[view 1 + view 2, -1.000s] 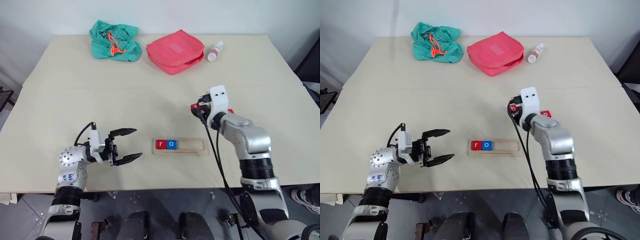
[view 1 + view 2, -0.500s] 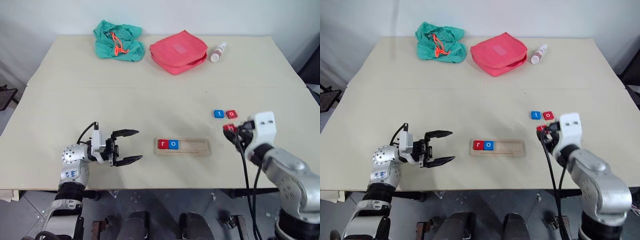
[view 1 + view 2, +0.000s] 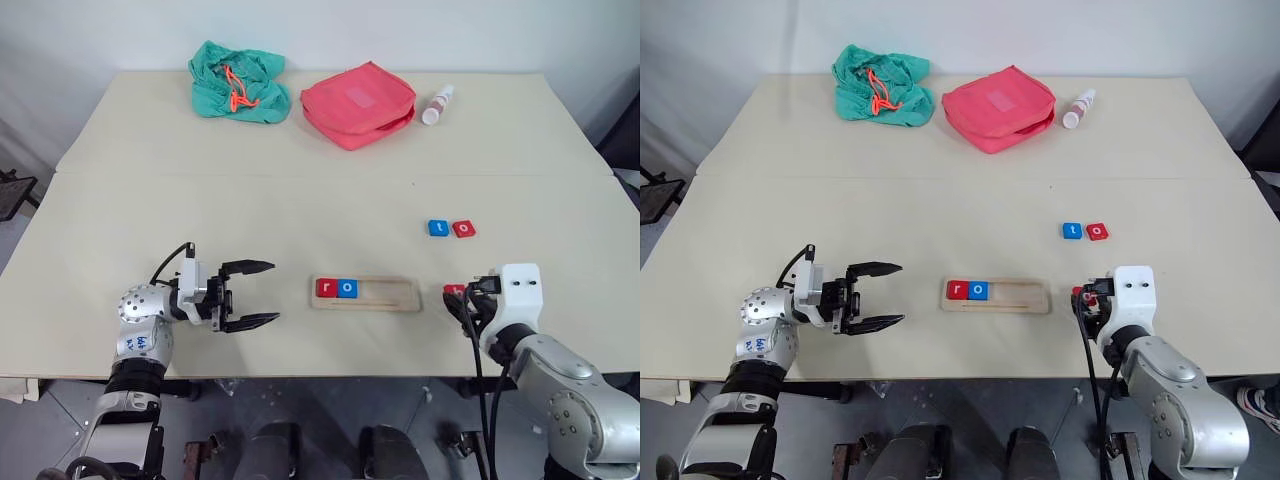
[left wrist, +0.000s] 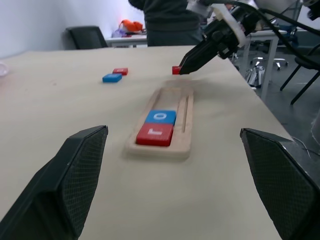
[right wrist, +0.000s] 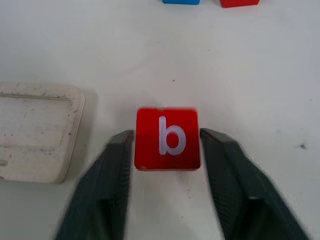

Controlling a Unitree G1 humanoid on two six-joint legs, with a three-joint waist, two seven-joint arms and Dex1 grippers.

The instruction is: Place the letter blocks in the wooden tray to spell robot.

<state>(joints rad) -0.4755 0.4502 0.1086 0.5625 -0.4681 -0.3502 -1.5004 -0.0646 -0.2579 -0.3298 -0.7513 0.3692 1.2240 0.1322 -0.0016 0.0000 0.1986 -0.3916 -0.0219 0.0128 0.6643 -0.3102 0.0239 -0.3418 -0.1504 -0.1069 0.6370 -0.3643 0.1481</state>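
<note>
Now the right gripper (image 5: 166, 145) is sitting around the red b block (image 5: 167, 138) just right of the wooden tray (image 3: 364, 293), its fingers (image 5: 116, 165) slightly parted, barely flanking it on the table (image 3: 300, 200). Meanwhile the left gripper (image 3: 258, 294) is hovering wide open, empty, left of the tray.

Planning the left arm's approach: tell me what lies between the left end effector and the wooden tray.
Bare tabletop only, in the left eye view, between the left end effector and the wooden tray.
</note>
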